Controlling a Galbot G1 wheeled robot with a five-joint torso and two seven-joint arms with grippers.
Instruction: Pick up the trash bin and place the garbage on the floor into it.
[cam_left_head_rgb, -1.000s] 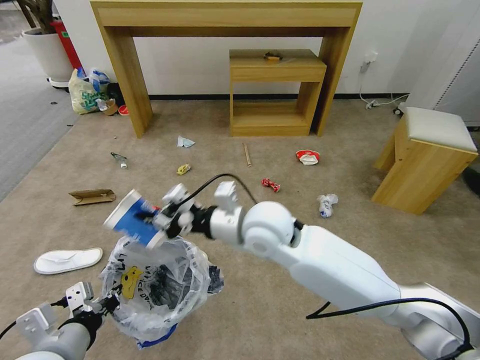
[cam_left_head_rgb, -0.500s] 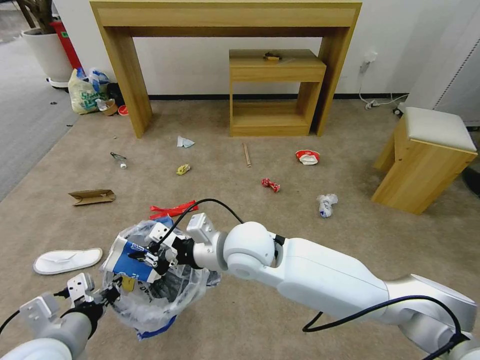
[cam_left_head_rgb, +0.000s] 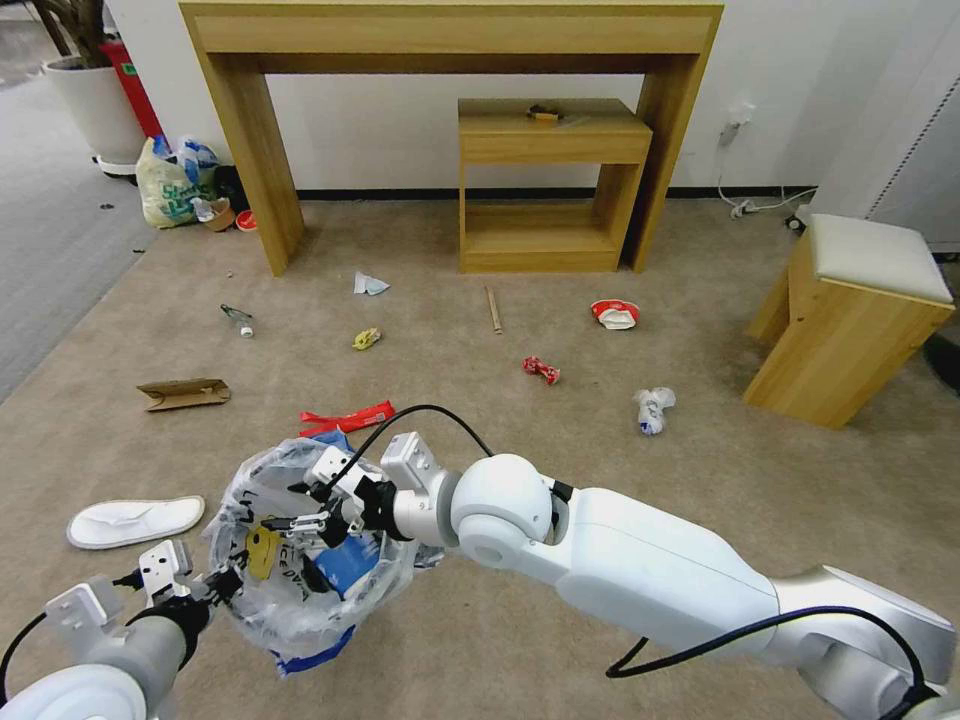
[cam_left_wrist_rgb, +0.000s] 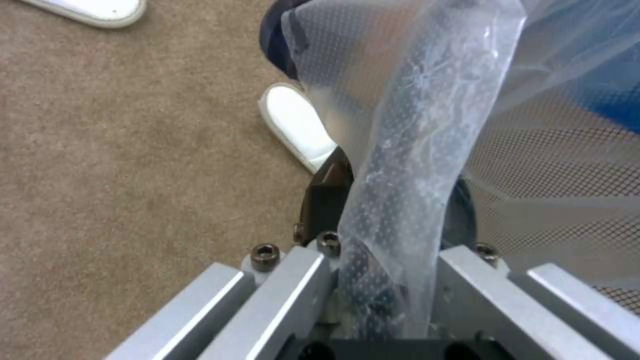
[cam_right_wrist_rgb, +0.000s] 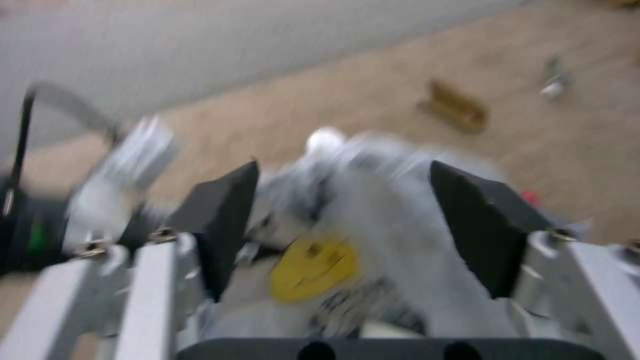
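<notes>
The left pincer (cam_left_head_rgb: 215, 585) clamped the trash bin (cam_left_head_rgb: 300, 560) rim; the right pincer (cam_left_head_rgb: 310, 520) gaped empty above, having just released the blue-white cup.

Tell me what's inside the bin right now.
Inside the bin, the blue-white cup lies under the open right gripper. The left gripper pinches the liner at the rim. The crinkled plastic hides anything deeper.
</notes>
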